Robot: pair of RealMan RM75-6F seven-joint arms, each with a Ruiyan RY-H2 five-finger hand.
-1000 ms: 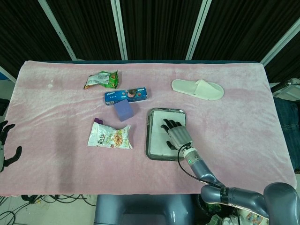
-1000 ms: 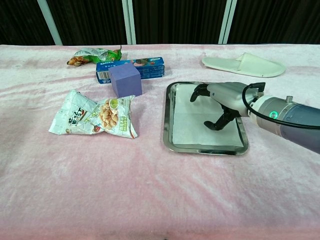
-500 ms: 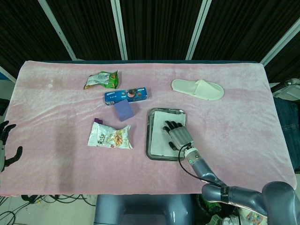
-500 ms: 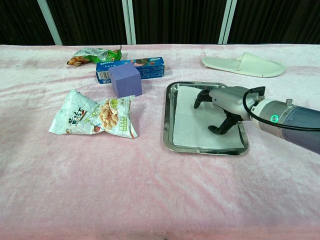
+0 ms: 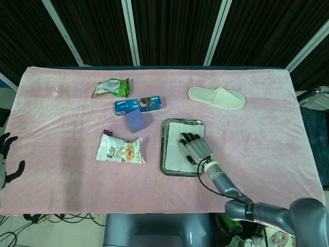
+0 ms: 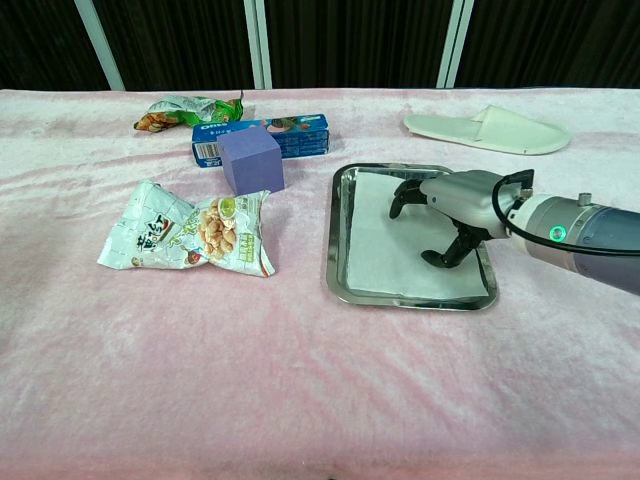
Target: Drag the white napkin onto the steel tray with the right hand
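The white napkin (image 5: 174, 150) (image 6: 378, 245) lies flat inside the steel tray (image 5: 163, 149) (image 6: 331, 240), right of the table's centre. My right hand (image 5: 195, 146) (image 6: 455, 200) is over the tray's right half, palm down and fingers spread. Its fingertips (image 6: 399, 207) reach down to the napkin, and nothing is held in it. My left hand (image 5: 6, 159) hangs off the table's far left edge with its fingers apart and empty. It shows only in the head view.
A purple cube (image 5: 135, 122) (image 6: 250, 160) and a blue biscuit box (image 5: 139, 105) (image 6: 262, 138) sit left of the tray. A snack bag (image 5: 122, 150) (image 6: 190, 232) lies nearer. A green packet (image 5: 111, 87) (image 6: 185, 108) and a white slipper (image 5: 216, 96) (image 6: 488, 130) lie at the back.
My right hand has slid a little toward the near right side of the tray, fingers still on the napkin. The left hand has not moved.
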